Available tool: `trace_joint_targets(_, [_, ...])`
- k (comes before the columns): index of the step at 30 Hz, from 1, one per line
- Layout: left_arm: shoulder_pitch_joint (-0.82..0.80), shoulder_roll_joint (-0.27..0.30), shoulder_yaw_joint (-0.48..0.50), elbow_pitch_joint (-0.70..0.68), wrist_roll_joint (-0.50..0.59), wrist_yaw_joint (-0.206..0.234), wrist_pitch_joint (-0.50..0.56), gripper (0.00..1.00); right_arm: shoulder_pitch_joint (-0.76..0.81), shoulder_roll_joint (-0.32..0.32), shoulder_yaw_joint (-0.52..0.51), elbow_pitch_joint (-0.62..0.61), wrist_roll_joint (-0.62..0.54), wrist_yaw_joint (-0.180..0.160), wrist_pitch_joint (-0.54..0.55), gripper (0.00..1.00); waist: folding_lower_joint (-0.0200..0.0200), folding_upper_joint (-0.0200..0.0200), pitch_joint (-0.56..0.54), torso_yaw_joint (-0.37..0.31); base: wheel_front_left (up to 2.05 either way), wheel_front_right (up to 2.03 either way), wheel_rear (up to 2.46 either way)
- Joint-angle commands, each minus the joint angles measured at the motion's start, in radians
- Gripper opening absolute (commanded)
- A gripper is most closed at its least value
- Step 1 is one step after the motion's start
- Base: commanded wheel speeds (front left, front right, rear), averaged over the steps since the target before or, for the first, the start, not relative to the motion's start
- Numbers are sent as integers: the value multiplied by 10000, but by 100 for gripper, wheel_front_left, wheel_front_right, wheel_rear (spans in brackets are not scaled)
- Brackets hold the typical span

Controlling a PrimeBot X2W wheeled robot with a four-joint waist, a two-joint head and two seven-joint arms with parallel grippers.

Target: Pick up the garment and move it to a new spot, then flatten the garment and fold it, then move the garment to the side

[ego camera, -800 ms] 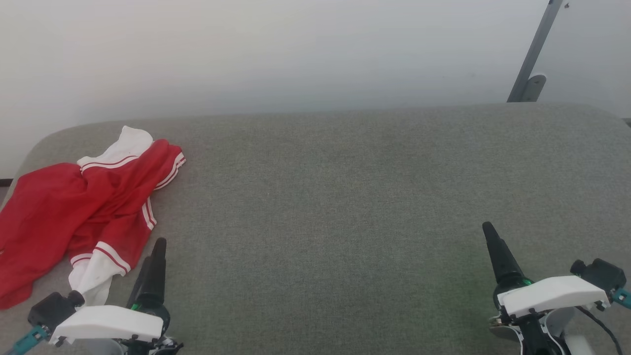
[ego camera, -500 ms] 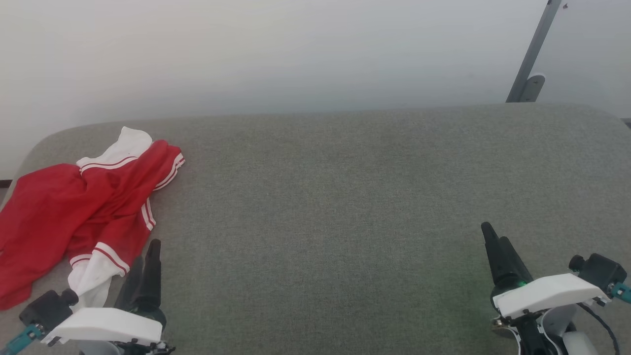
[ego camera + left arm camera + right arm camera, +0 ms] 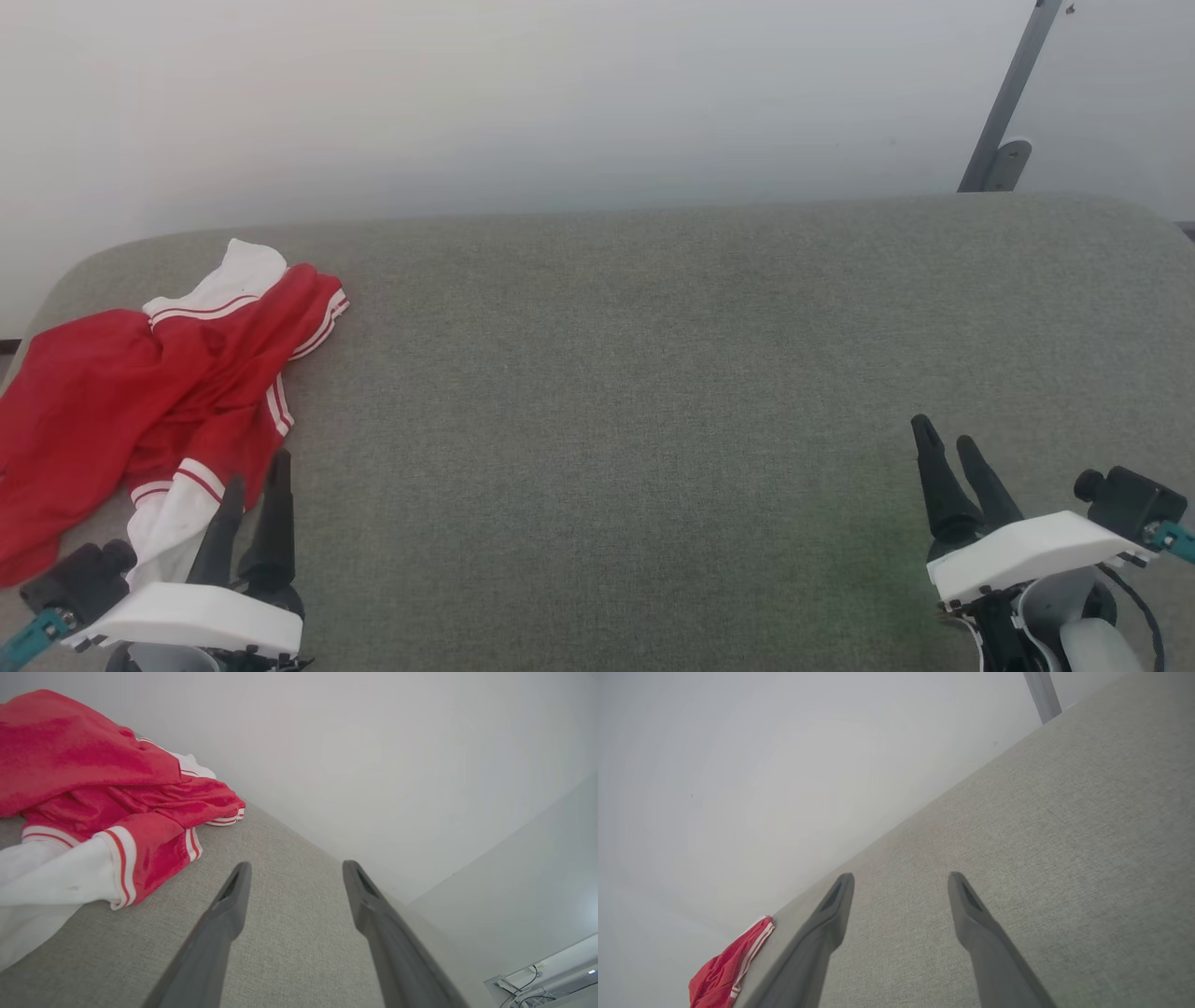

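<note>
bright, soft, even light in all three views, with no glare. the pale wall (image 3: 560, 93) looks washed out and featureless. shadows are faint, only a soft dim edge under the garment (image 3: 154, 854). wrist views stretch toward their edges, and the dark fingers (image 3: 219, 933) blur near the lens.

No text or labels readable — perhaps too small to tell.
</note>
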Motion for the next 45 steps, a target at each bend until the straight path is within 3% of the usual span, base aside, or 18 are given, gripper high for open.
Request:
trace_joint_targets(1, [27,128,7,-182,356,-70,-122,100,-234,-77,-17,-131,-393,2,-134,100,0,0,4,-2,0,0,0])
trace_joint_targets(45, [461,816,-242,-694,3554,-80,-1179,100,-338,-342,-31,-424,-4041,3,-815,100,0,0,62,-48,0,0,0])
